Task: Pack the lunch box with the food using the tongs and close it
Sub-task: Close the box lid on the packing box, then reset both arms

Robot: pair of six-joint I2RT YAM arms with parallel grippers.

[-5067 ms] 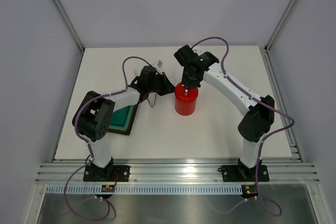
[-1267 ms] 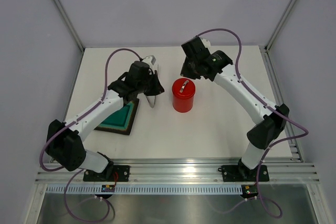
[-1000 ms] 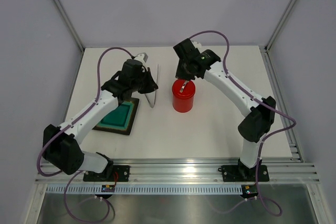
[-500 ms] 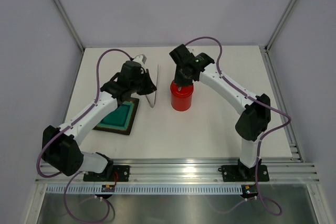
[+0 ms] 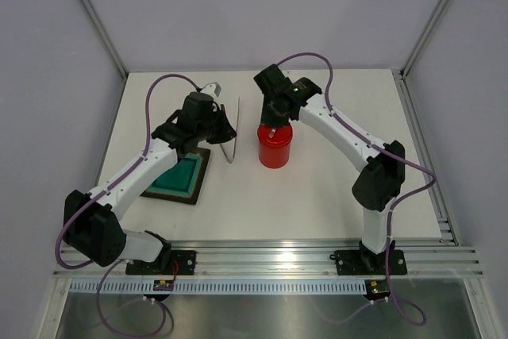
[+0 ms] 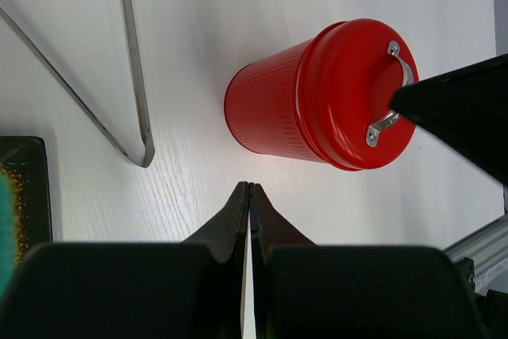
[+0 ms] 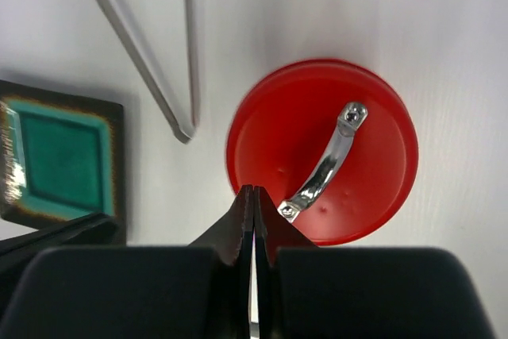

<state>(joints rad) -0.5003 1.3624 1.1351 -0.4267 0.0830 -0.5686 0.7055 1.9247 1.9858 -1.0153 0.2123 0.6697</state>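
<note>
Black and pinched fully closed on nothing, the right hand [image 7: 252, 192] hangs over the rim of the glossy red cylindrical lunch box [image 6: 274, 113], whose flat red lid [image 7: 373, 164] is on. The left hand [image 6: 249, 188], likewise closed and empty, hangs near the slim silvery metal tongs [image 6: 135, 77] lying on the surface. Closing seems the step in hand; the next move probably calls for pressing that lid flush.

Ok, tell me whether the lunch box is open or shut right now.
Shut. The lunch box stands upright with its red lid seated flat on top and the silver handle facing up, as seen in both wrist views.
</note>
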